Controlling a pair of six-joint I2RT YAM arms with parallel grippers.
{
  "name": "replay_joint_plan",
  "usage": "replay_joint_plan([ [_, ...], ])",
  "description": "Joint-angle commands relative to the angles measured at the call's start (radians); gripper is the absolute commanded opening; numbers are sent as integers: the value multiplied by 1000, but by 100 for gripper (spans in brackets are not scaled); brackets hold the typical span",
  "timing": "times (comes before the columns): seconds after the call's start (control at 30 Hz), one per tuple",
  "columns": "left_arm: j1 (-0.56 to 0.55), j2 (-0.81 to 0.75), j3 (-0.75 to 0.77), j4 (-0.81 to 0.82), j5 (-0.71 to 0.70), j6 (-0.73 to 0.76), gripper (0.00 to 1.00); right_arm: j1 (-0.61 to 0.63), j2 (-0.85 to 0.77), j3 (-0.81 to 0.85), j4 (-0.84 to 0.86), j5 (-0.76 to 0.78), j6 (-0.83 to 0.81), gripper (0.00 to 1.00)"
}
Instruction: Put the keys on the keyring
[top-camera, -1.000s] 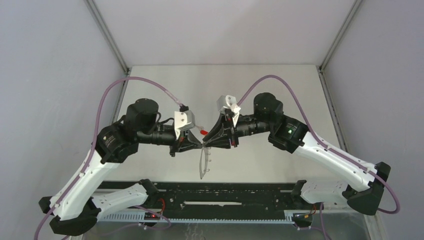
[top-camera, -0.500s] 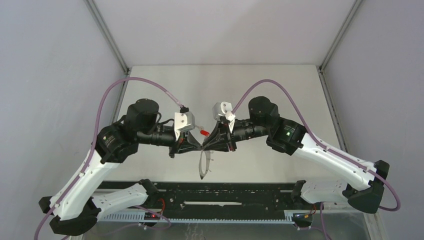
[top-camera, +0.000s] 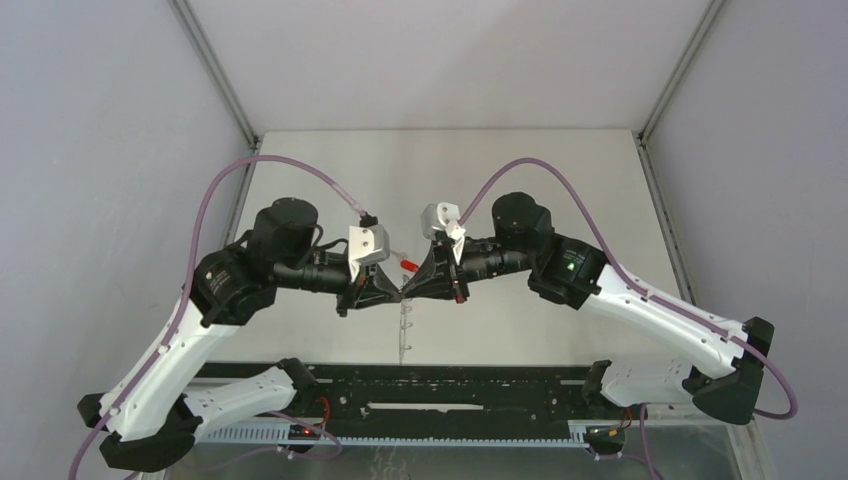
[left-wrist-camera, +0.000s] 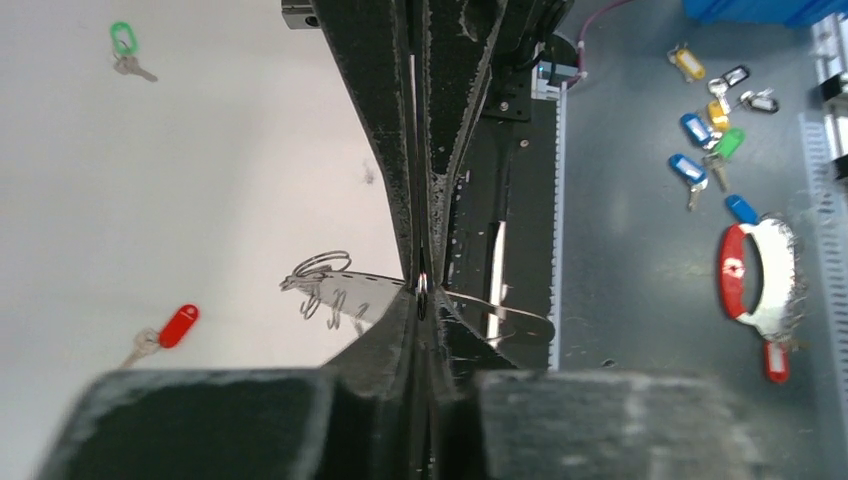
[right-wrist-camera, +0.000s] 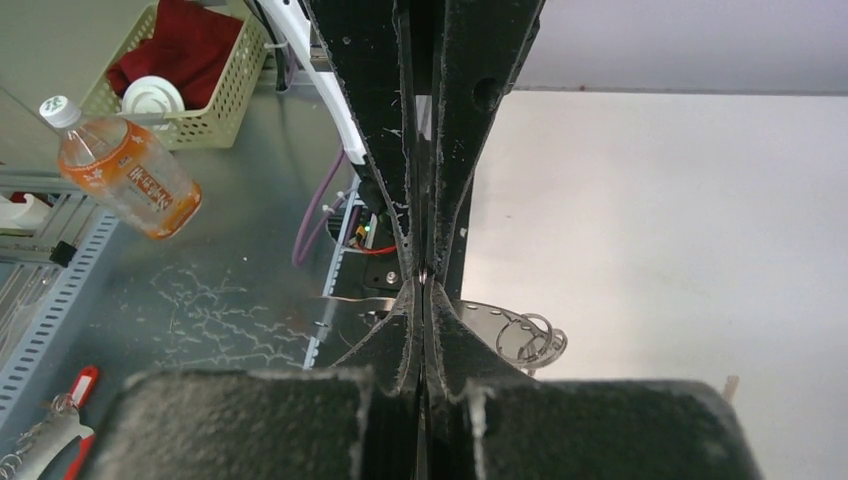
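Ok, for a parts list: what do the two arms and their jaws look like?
The left arm and right arm have white shells and black round joints. A purple cable loops to each wrist's pale grey camera block. The jaws are black tapering wedges. A green light glows on the right arm.

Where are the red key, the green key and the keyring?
red key (left-wrist-camera: 180, 325), left wrist view, on its red head.
green key (left-wrist-camera: 122, 39), left wrist view, on its green head.
keyring (right-wrist-camera: 530, 338), right wrist view, on its hanging metal loops.
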Motion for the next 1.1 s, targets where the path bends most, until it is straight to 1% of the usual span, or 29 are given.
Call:
replay_joint_plan([
  [0.0, 0, 3, 48, 23, 40, 17, 20, 1, -28, -10, 135, 81, 37, 0],
  [0.07, 0, 0, 57, 3, 50, 25, 34, -8, -78, -75, 255, 93, 88, 0],
  [0.1, 0, -4, 57, -4, 50, 27, 38, -14, -102, -111, 325, 92, 119, 0],
  [0.27, 1, -55, 8, -6, 46, 34, 48, -19, -203, -279, 619, 102, 259, 0],
  [0.33, 1, -79, -21, 44, 40, 2, 51, -17, -220, -320, 711, 100, 308, 0],
  [0.4, 1, -109, -58, 134, 31, -50, 53, -10, -229, -357, 787, 108, 336, 0],
  [0.53, 1, -169, -129, 312, 3, -165, 64, -2, -232, -405, 909, 122, 396, 0],
  [0.63, 1, -161, -122, 347, -17, -248, 63, 16, -238, -431, 964, 156, 408, 0],
  [0.73, 1, -150, -118, 381, -23, -325, 62, 32, -231, -460, 1057, 188, 429, 0],
  [0.87, 1, -143, -121, 400, 8, -336, 62, 60, -209, -470, 1113, 207, 431, 0],
  [0.93, 1, -141, -123, 404, 32, -331, 60, 71, -200, -473, 1130, 216, 431, 0],
  [1.0, 1, -141, -122, 410, 60, -321, 55, 78, -194, -474, 1140, 225, 430, 0],
  [1.03, 1, -141, -121, 415, 75, -316, 49, 81, -192, -475, 1142, 227, 429, 0],
  [1.07, 1, -141, -120, 421, 87, -316, 46, 83, -188, -475, 1144, 229, 427, 0],
])
